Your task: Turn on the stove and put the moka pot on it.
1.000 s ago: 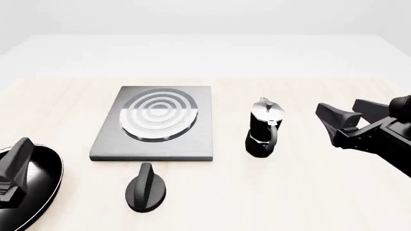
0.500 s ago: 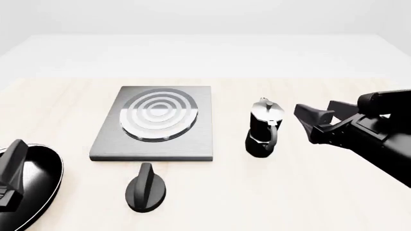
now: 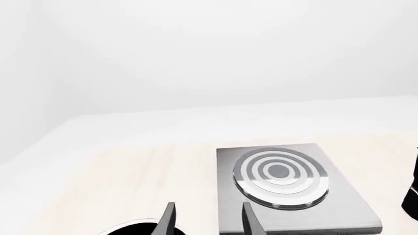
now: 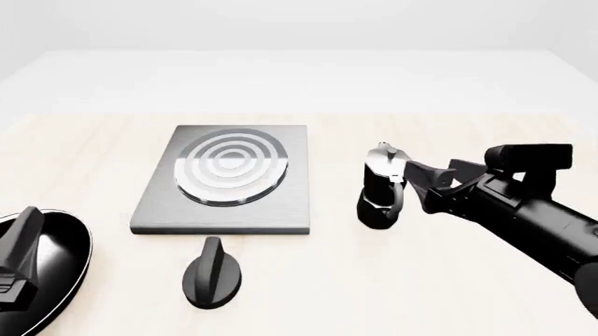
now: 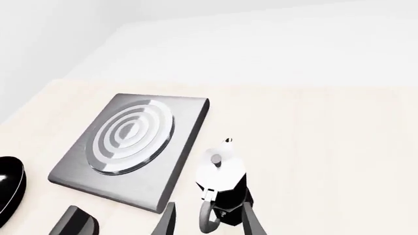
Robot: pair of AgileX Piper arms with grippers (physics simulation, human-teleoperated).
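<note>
This is a simulated tabletop workspace dressed as a bare kitchen mock-up, not a real room: a pale wood-grain tabletop point(image 4: 449, 280) sits in an even, featureless white surround with no walls or furniture to be made out. The kitchen reading comes only from the cookware: a grey brushed-metal stove point(image 4: 224, 180) with a ringed burner well ahead of the left gripper point(image 4: 19, 255), its black oval knob point(image 4: 212, 273) lying apart from it, a black frying pan point(image 4: 56, 269) under that gripper, and a moka pot point(image 4: 383, 187) just in front of the right gripper point(image 4: 421, 175). Flat shading and clean, unworn surfaces mark it all as a render.

Bright even render, sharp, faint soft shadows.
</note>
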